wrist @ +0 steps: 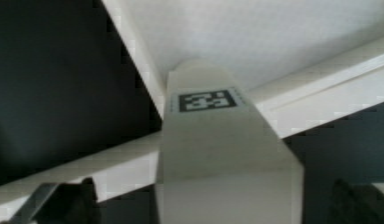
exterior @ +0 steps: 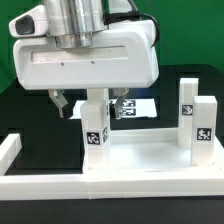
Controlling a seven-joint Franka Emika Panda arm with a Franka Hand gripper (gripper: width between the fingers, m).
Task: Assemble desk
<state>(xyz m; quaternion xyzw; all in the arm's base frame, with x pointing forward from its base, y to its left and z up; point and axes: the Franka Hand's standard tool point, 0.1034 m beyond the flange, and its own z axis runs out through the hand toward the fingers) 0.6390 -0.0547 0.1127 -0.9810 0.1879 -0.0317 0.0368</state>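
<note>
Spread wide, the gripper (exterior: 92, 103) stands over a white leg (exterior: 95, 125) with its dark fingers (exterior: 61, 102) on either side of the leg's top and, as far as the exterior view shows, clear of it, so nothing is held. That leg stands upright on the tabletop (exterior: 135, 160) toward the exterior view's left, a black-and-white tag on its face; in the wrist view the same leg (wrist: 215, 140) runs up between the two fingertips (wrist: 56, 205) with the tabletop's pale rim behind it. Two more legs (exterior: 195, 120) stand upright at the exterior view's right, well apart from the gripper. The marker board (exterior: 135, 106) lies on the black table (exterior: 30, 115) behind. These parts look like stiff, light, smooth plastic: likely slippery, so a hold squarely across two flat opposite faces near the top seems safest. Whether the leg is fully seated in its socket, I cannot tell.
</note>
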